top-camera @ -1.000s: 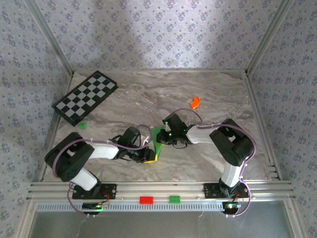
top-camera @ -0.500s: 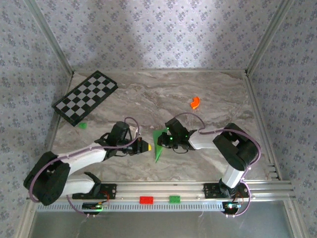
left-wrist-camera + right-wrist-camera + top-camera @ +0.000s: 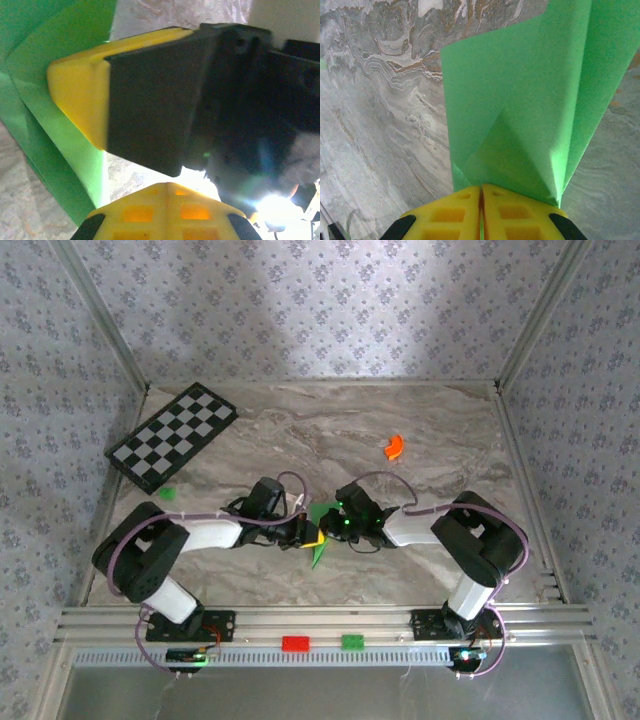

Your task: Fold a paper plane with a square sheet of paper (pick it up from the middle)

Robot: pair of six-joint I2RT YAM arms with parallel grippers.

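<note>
Mid-frame in the overhead view, the left fingers [image 3: 310, 536] are pressed together, with their tips against the left edge of the folded square sheet of paper [image 3: 520, 100]. Whether they pinch it is unclear. The right fingers [image 3: 481, 200] are clamped on its near fold.

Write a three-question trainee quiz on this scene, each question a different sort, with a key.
1. True or false: the right end effector is shut on the green paper.
2. What lies at the far left of the table? A) checkered board B) red cup C) blue bowl
3. Fill in: the small curved piece on the table's right side is ___.
Key: 1 true; 2 A; 3 orange.
</note>
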